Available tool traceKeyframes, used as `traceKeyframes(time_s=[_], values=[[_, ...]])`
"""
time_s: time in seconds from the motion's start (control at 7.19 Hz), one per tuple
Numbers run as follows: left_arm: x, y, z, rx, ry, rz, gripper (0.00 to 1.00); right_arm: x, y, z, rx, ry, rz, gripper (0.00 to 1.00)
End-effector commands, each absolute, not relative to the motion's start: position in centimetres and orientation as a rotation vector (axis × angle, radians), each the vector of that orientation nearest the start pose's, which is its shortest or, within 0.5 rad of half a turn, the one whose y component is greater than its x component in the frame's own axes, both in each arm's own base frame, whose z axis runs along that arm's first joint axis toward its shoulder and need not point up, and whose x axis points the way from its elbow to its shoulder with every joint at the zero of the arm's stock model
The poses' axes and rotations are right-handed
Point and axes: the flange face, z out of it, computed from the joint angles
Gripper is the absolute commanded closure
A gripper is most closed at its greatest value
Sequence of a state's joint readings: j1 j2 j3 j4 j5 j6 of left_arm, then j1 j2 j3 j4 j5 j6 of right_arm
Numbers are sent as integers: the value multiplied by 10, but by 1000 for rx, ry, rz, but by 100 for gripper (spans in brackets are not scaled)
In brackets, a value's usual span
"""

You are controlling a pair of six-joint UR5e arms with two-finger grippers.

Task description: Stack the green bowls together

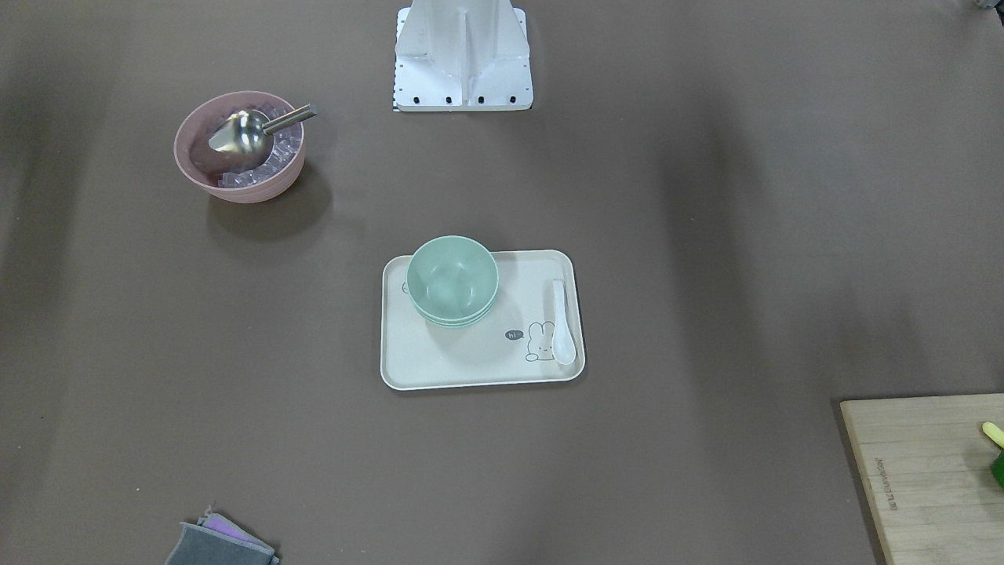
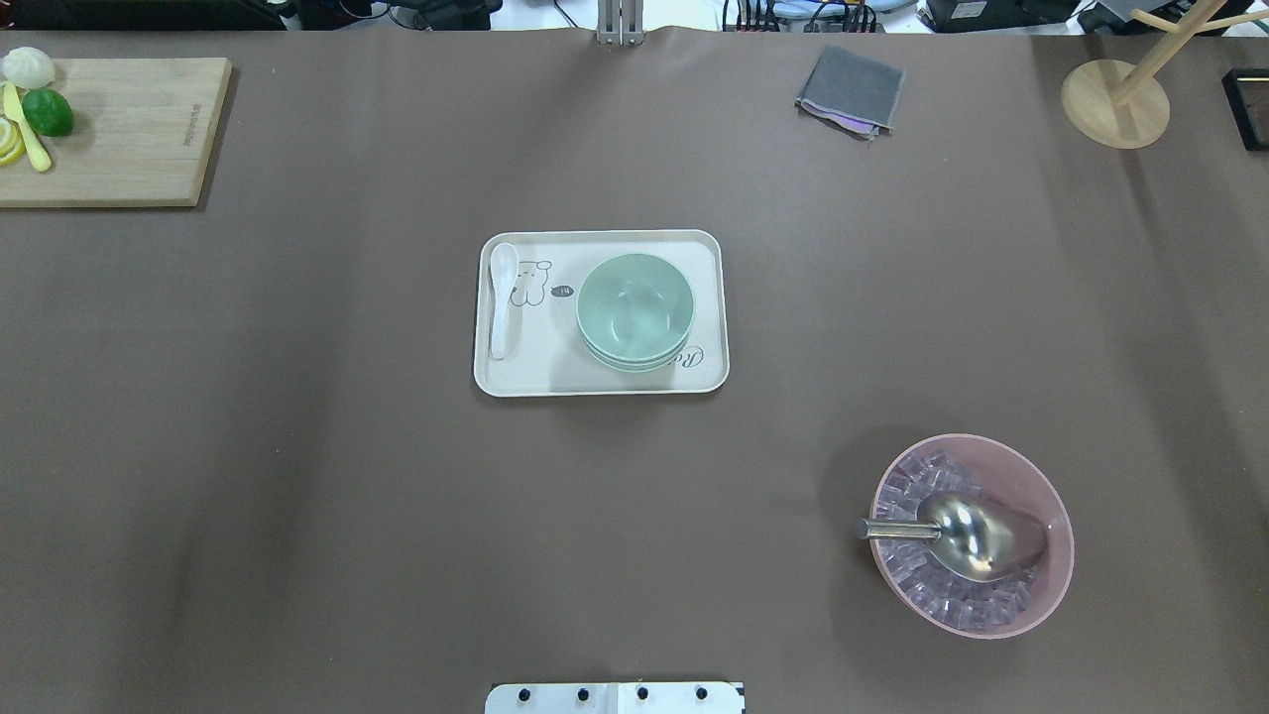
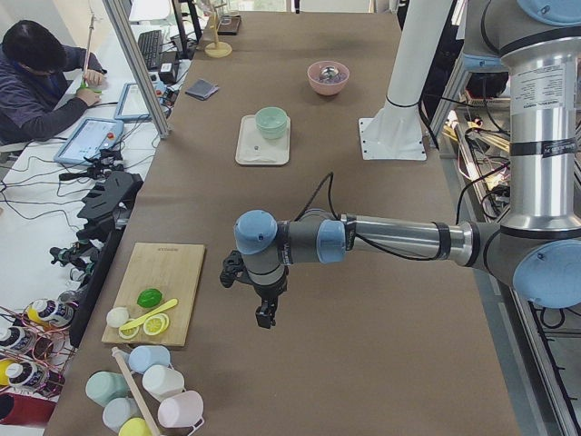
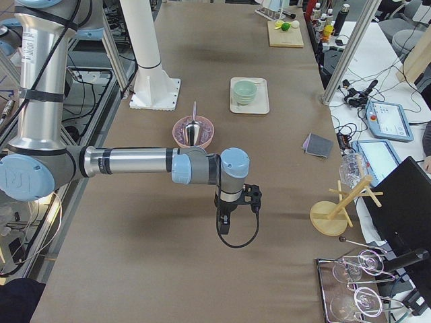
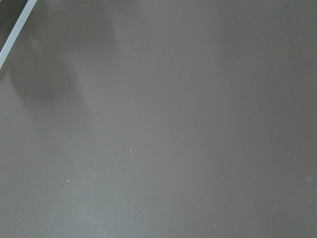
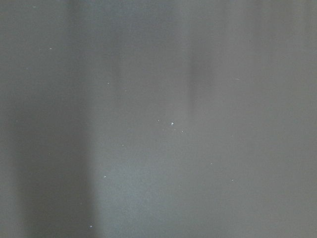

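The green bowls (image 2: 634,309) sit nested in one stack on the cream tray (image 2: 555,375), at its right side in the overhead view; several rims show beneath the top bowl (image 1: 452,279). The stack also shows far off in the side views (image 3: 270,121) (image 4: 244,91). My left gripper (image 3: 264,316) hangs over bare table near the cutting board, far from the tray. My right gripper (image 4: 223,225) hangs over bare table at the other end. Both show only in the side views, so I cannot tell whether they are open or shut. Both wrist views show table surface, the left one also a pale strip in its top left corner.
A white spoon (image 2: 502,296) lies on the tray's left side. A pink bowl (image 2: 1051,585) with ice and a metal scoop (image 2: 967,535) stands near right. A cutting board (image 2: 129,129) with fruit is far left, a grey cloth (image 2: 851,91) and wooden stand (image 2: 1115,104) far right.
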State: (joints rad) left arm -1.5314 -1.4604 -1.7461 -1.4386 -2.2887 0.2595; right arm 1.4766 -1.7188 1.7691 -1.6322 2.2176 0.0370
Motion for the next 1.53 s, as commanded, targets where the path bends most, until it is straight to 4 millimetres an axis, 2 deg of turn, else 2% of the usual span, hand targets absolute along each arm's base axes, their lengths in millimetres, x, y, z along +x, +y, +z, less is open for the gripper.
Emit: traceKeyframes(time_s=[0.0, 0.28, 1.39], values=[[-50, -441, 642, 11, 723, 261, 1, 31, -433, 643, -53, -645, -56, 0], [-50, -434, 646, 3, 725, 257, 1, 29, -433, 642, -54, -651, -59, 0], [-51, -433, 649, -2, 724, 254, 1, 21, -436, 637, -36, -667, -91, 0]])
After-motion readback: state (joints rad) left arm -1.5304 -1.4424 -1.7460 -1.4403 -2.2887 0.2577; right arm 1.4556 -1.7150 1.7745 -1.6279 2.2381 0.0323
